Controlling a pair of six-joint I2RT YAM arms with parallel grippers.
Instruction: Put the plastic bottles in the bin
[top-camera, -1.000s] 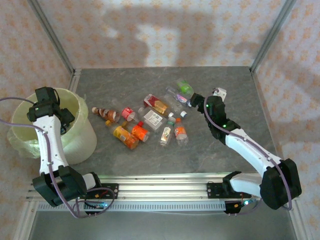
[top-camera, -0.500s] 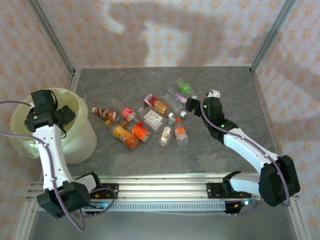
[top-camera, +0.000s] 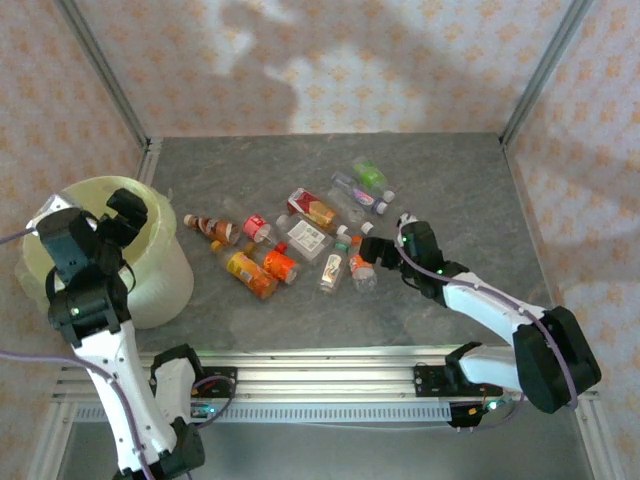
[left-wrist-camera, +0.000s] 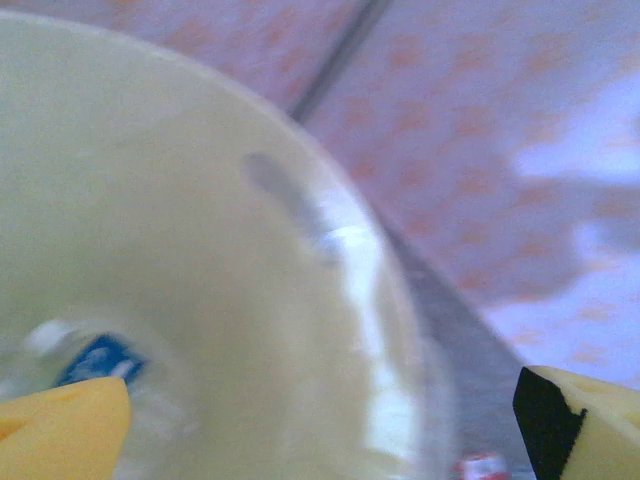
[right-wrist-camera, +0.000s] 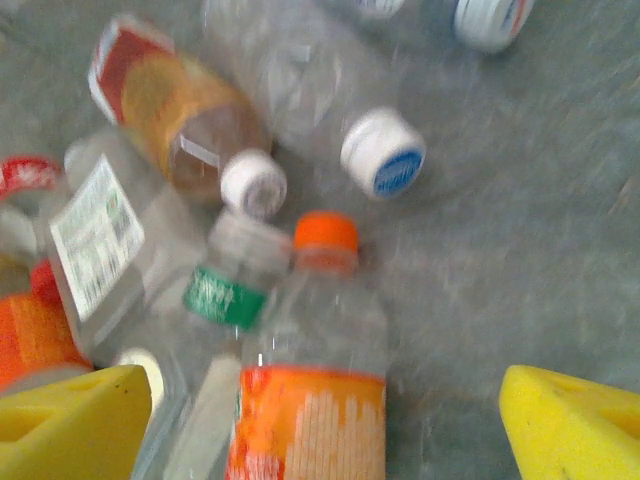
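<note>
Right claw (top-camera: 378, 258) has dropped low at the bottle pile, fingers spread; left claw (top-camera: 118, 222) has pulled back over the bin (top-camera: 165, 280), fingers spread as well.
Half a second ago the right claw stood higher, beside the pile; the right wrist view now has an orange-capped bottle (right-wrist-camera: 318, 340) lying between its yellow fingers (right-wrist-camera: 85, 415), ungripped. The plastic bottles (top-camera: 300, 240) lie mid-table (top-camera: 450, 180) where they were, the leftmost close beside the bin at the left edge. The left arm has risen toward the near edge, its claw (left-wrist-camera: 320, 430) above the bin's rim; a blurred blue patch (left-wrist-camera: 95, 360) shows inside.
</note>
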